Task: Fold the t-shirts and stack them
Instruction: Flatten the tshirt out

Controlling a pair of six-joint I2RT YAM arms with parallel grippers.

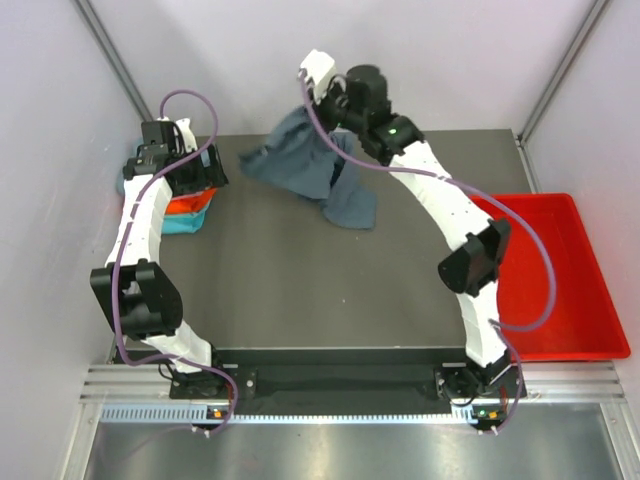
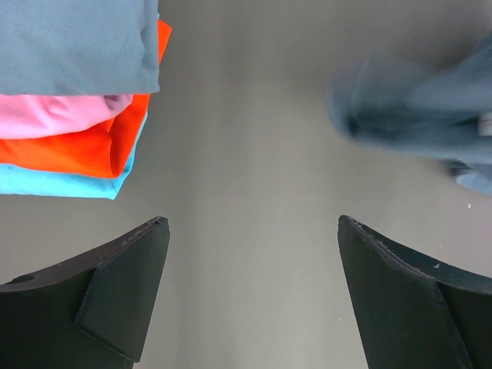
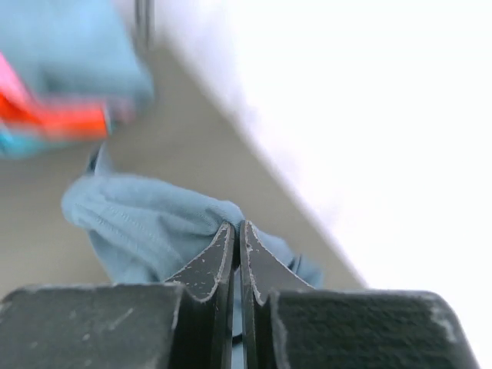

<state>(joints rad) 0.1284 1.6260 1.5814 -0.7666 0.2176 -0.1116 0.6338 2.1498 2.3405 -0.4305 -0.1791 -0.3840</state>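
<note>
Your top view looks down from the near edge over the whole bench [image 1: 300, 290]. The left wrist view looks down closely; the right looks low along it (blurred). Both share the stack [image 2: 69, 115] and grey shirt [image 2: 415, 115].

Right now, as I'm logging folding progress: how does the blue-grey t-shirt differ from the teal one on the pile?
The blue-grey t-shirt is unfolded and crumpled; the teal t-shirt is folded into a neat rectangle. The blue-grey one hangs from the shut right gripper, draping down to the table; the teal one lies flat beneath the other folded shirts. Both are plain soft cloth.
</note>
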